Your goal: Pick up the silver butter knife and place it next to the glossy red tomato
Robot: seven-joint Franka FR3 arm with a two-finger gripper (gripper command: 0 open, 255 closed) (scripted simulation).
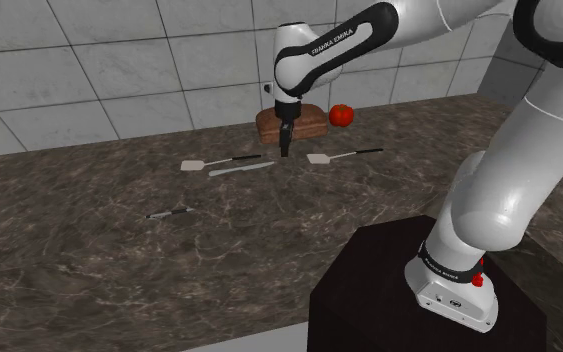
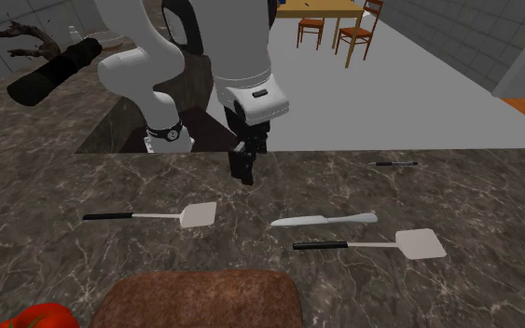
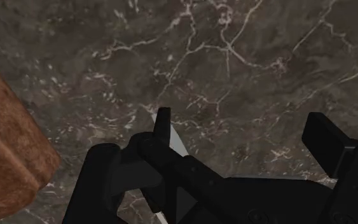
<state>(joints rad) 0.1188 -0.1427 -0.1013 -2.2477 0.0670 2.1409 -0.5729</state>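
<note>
**A:** How do things stand?

**B:** The claw (image 1: pixel 286 150) hangs over the dark marbled table (image 1: pixel 119 260). Its fingers (image 3: pixel 327 137) are spread, with nothing between them. In the shoulder view the butter knife (image 1: pixel 241 169) lies flat on the table at the claw's 8 o'clock, not gripped. The tomato (image 1: pixel 341 115) sits at the claw's 2 o'clock, just beside the brown loaf (image 1: pixel 311 122), at the loaf's 3 o'clock.

**A:** What worries you first?

**B:** A wrong pick. The first spatula (image 2: pixel 370 244) lies just beside the knife and nearly parallel to it, at the knife's 11 o'clock in the shoulder view. If the claw comes down slightly off, it could close on that handle or pinch both.

**A:** And the knife itself?

**B:** It is thin and lies flat on a hard top. I think the fingertips may hit the table before they catch it, or the blade may skid and turn. If it is gripped near one end, it would likely droop and swing.

**A:** And the placing?

**B:** The second spatula (image 1: pixel 344 155), at the claw's 3 o'clock, lies across the way, so a low carry could sweep it. The tomato is round and close to the loaf. A nudge from the blade or claw could roll it, or the knife could end up propped on the loaf.
</note>
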